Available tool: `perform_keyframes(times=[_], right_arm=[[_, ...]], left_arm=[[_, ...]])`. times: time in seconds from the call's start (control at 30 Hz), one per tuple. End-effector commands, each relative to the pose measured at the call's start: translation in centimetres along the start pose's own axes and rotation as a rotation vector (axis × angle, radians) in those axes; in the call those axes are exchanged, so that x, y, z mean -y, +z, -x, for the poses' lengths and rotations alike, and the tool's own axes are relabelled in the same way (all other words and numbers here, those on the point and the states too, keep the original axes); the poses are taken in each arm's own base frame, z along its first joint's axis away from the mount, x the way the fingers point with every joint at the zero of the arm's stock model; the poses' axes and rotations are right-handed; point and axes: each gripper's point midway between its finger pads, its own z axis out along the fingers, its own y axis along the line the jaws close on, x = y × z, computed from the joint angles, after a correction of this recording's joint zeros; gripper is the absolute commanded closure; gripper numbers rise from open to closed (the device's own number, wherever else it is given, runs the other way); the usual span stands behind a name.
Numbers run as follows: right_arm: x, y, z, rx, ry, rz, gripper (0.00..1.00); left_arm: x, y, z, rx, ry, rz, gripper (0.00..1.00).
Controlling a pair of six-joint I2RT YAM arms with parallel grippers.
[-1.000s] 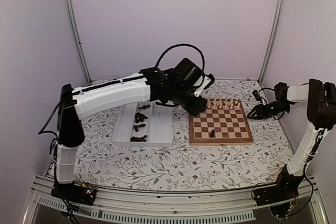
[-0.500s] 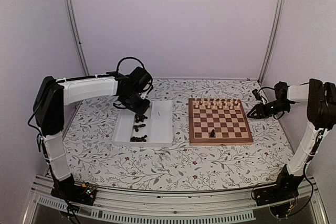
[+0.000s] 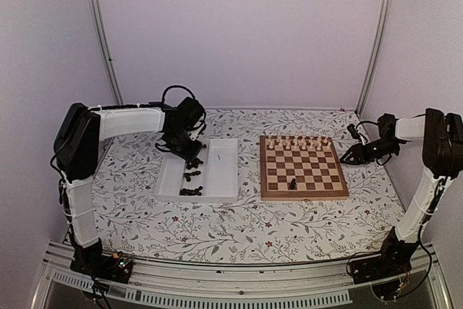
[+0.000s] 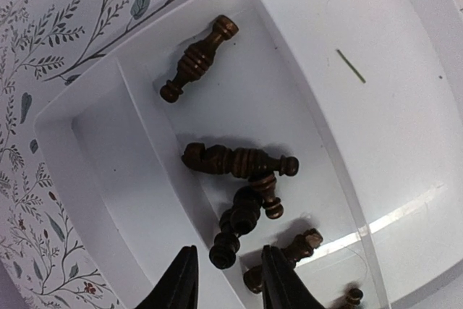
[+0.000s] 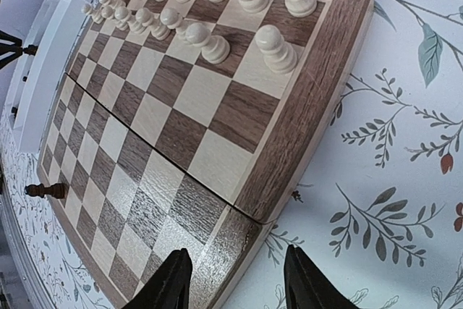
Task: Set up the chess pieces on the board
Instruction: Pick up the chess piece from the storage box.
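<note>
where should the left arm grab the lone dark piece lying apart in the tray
Probably across its ribbed middle, coming straight down. The lone dark piece lies on its side in the tray, clear of the other pieces, leaving room on both sides.

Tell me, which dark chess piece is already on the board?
The lone dark piece near the board's front edge; the others lie in the white tray.
</note>
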Motion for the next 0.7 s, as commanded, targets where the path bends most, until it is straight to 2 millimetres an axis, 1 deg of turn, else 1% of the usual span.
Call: perform_keyframes(times=[0.0, 0.37, 0.67], right_arm=[[0.3, 0.1, 0.3, -0.001, -0.006, 0.006, 0.53], [0.2, 0.1, 0.3, -0.003, -0.004, 0.009, 0.53], [0.3, 0.3, 0.1, -0.008, 0.003, 0.015, 0.53]], left_arm=[[-0.7, 0.3, 0.2, -0.003, -0.004, 0.005, 0.68], [-0.9, 1.2, -0.2, -0.023, -0.005, 0.009, 0.73], [-0.5, 1.5, -1.3, -0.058, -0.004, -0.010, 0.79]])
